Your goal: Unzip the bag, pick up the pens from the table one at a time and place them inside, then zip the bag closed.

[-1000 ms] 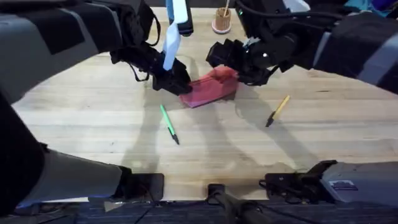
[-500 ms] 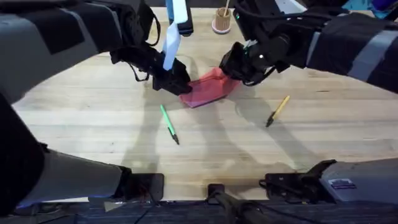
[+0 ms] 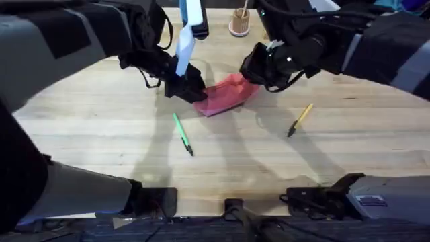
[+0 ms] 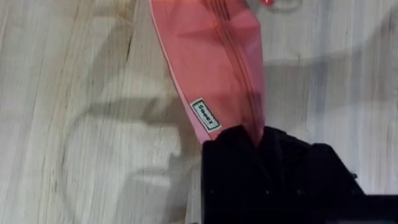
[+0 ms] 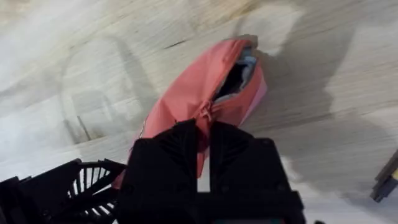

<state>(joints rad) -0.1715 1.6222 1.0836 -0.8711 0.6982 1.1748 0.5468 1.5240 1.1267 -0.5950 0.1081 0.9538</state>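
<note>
The pink-red bag (image 3: 225, 96) is held above the table (image 3: 228, 161) at centre back. My left gripper (image 3: 194, 90) is shut on its left end, and the left wrist view shows the fabric (image 4: 211, 56) running into the black fingers (image 4: 249, 149). My right gripper (image 3: 252, 72) is closing on the zipper pull (image 5: 204, 113) at the bag's right end. In the right wrist view the bag's mouth (image 5: 239, 71) gapes, showing a grey-blue lining. The green pen (image 3: 183, 134) lies in front of the bag at the left. The yellow-orange pen (image 3: 300, 119) lies at the right.
A small wooden cup (image 3: 240, 23) holding sticks stands at the table's back edge. A light blue and white strip (image 3: 187, 33) hangs by the left arm. Both arms' bases fill the near edge, and open wood lies between the two pens.
My right gripper has gone from open to nearly shut at the bag's right end. The left gripper and both pens have stayed put.
</note>
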